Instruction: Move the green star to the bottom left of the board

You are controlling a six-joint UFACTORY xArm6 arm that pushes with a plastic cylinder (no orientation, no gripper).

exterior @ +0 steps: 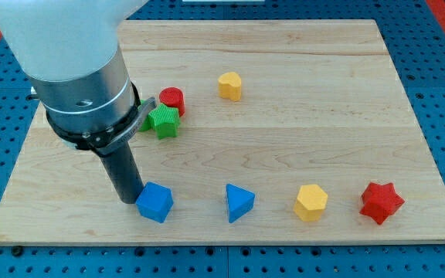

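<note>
The green star (164, 121) lies at the board's upper left, touching a red cylinder (172, 100) just above it. Another green block is partly hidden behind the arm to the star's left. My tip (128, 199) rests on the wooden board (284, 154) at the lower left, below and left of the green star, right next to the left side of a blue block (155, 202).
A yellow block (230, 85) sits near the view's top centre. Along the view's bottom lie a blue triangle (239, 202), a yellow hexagon (311, 202) and a red star (381, 202). The arm's large body (76, 69) covers the board's upper left corner.
</note>
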